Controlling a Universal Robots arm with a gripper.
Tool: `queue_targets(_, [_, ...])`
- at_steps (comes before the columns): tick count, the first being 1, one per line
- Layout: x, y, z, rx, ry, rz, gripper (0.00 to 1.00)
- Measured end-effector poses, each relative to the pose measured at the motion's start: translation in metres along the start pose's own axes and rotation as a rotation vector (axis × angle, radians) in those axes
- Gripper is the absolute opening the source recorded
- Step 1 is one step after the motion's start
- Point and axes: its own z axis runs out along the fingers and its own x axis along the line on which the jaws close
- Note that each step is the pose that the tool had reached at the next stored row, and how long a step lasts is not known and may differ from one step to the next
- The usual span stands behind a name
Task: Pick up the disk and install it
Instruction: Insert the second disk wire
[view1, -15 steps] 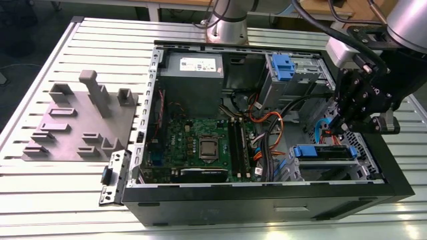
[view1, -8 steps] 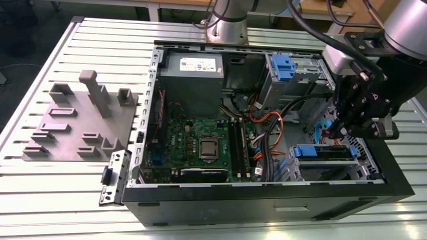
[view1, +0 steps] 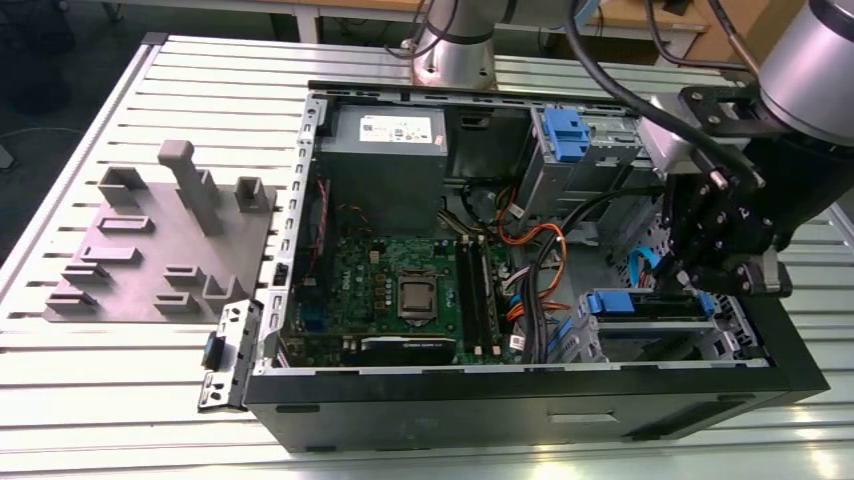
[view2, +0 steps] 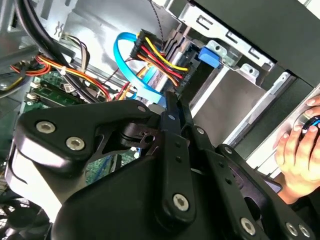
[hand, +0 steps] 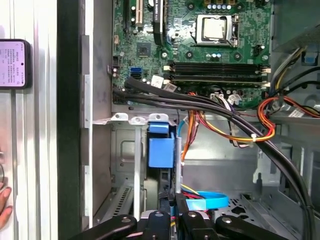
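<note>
Black two-finger gripper (view2: 171, 100), centre of the second wrist view: jaws are seen nearly shut, most likely on something thin. The tip is held just beside the silver hard disk in its blue carrier frame (view1: 638, 303), lower right of the exterior view. The disk is already lodged in the drive bay of the black PC case (view1: 534, 405). Full seating can't be confirmed.

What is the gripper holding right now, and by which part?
Cannot tell: the gripper is right beside the disk sitting in the drive bay, but any grip on it is hidden.
</note>
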Motion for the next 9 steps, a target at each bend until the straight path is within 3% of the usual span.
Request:
queue_targets(4, [0.0037,0.0016,0.0028,0.0032,-0.0096,-0.001,0.16])
queue_targets(9, [0.0039,0.0019,0.0053,0.0034,-0.0122,-0.002,0.16])
